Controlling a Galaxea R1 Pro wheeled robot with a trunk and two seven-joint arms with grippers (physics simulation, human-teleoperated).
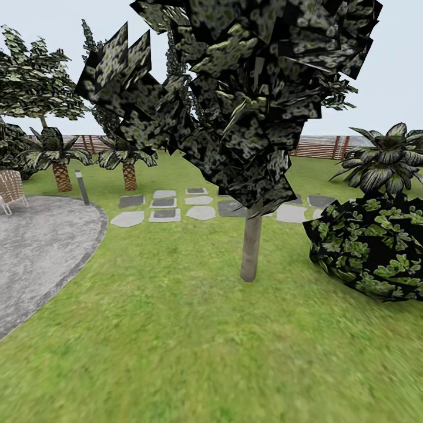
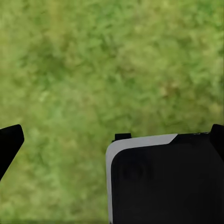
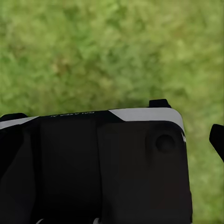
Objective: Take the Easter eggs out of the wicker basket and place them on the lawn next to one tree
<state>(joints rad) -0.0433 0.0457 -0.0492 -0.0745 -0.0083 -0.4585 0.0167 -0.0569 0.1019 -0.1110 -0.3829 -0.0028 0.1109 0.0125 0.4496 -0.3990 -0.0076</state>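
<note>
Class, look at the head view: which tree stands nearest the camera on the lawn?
The tree with the bare grey-brown trunk at centre; the short palms with scaly trunks stand farther back, near the fence.

Rough, matt green grass covers the lawn (image 1: 176,329). The tree (image 1: 251,247) shows a smooth, dull grey-brown trunk under flat, papery dark leaves. Paving stones (image 1: 164,214) look matt grey stone, the round patio (image 1: 35,252) coarse gravelly grey. Wooden slat fence (image 1: 320,147) behind. Woven wicker chair (image 1: 10,189) at the edge.
</note>
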